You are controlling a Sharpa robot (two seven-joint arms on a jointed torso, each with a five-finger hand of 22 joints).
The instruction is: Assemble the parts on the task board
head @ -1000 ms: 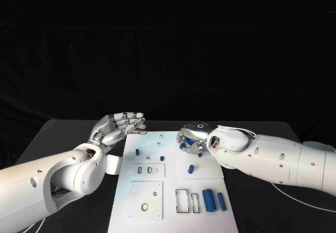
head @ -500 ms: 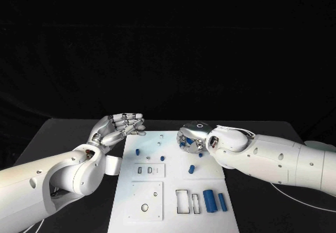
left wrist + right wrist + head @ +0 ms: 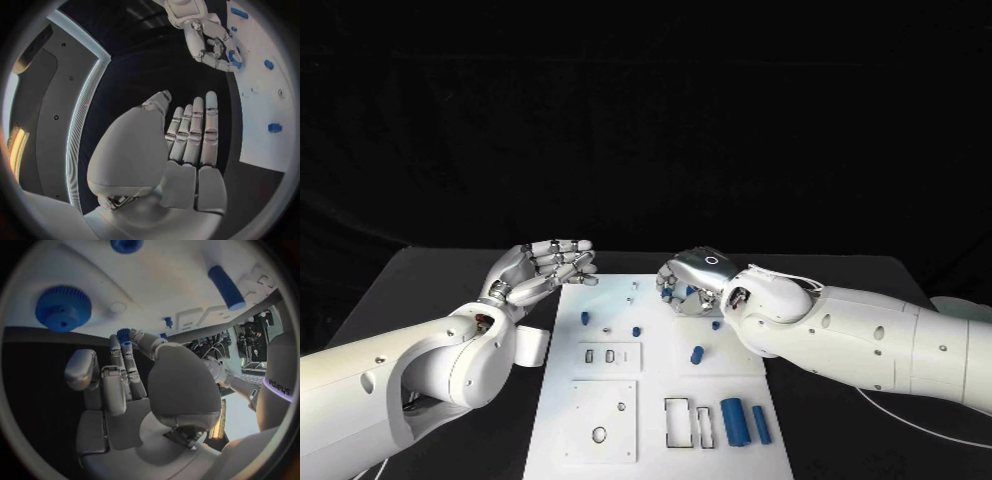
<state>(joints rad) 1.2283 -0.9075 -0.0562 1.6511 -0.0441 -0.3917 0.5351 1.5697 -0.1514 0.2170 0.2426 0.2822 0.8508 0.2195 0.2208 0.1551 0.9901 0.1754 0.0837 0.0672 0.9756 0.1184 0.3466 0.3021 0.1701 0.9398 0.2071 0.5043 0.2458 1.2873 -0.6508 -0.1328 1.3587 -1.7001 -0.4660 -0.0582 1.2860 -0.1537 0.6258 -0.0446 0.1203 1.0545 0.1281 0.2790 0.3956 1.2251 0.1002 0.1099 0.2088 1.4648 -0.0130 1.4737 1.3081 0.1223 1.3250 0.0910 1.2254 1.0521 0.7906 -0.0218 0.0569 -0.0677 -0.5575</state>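
On the black table the white task board lay lengthwise down the middle, running from the near edge toward the far side. My two arms came in over it from either side, and both of my hands were at its far end.

My left hand was raised just beside the board's far left corner, palm inward, fingers straight and side by side, thumb standing apart. It grasped nothing; it was released.

My right hand was over the far right part of the board, fingers curled downward. In the right wrist view a small blue part sat at my fingertips, between thumb and finger; I recorded this hand as grasping it. A blue gear lay on the board close beside those fingertips, apart from them.

Near the board's near right corner two blue cylinders lay side by side, next to two empty rectangular slots. A shorter blue peg stood at mid-board on the right. Smaller blue pieces were seated left of centre, toward the far end. A square plate with a round hole occupied the near left section.
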